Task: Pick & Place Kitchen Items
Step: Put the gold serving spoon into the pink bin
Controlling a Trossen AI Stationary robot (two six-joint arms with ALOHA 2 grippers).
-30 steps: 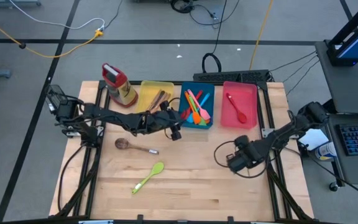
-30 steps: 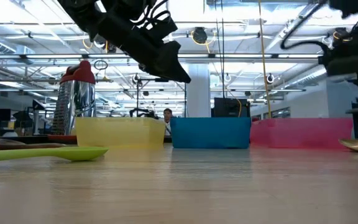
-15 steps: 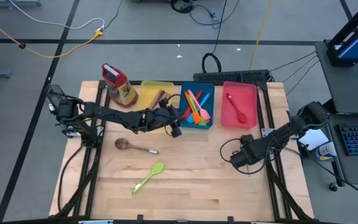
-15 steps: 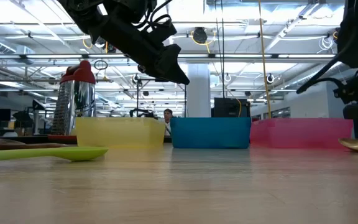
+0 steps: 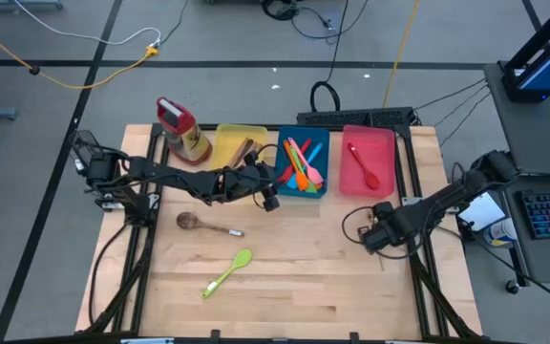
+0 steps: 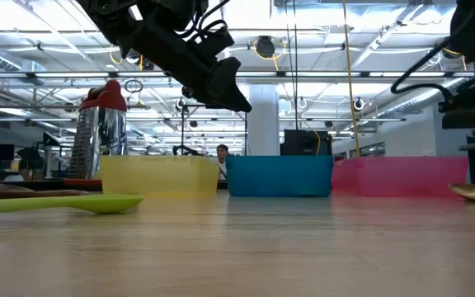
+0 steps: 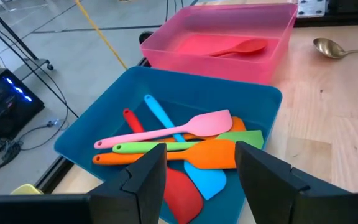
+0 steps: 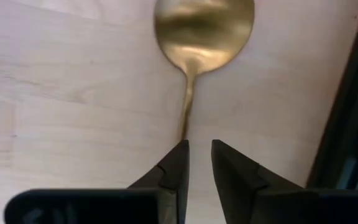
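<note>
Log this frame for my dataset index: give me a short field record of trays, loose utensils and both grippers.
yellow tray: wooden utensils inside
blue tray: pink, green, orange, blue and red spatulas
pink tray: red spoon
loose on table: wooden spoon, green spoon, gold spoon
left gripper: open, over the blue tray's edge
right gripper: fingers narrowly apart above the gold spoon's handle, at the table's right edge

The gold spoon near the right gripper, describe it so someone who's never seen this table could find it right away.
Start at the pink tray at the table's back right, then come toward the front to the right gripper. The gold spoon lies flat on the bare wood there, its thin handle running under the gripper's left finger. It is the only shiny metal utensil; the others are plastic or wood.
</note>
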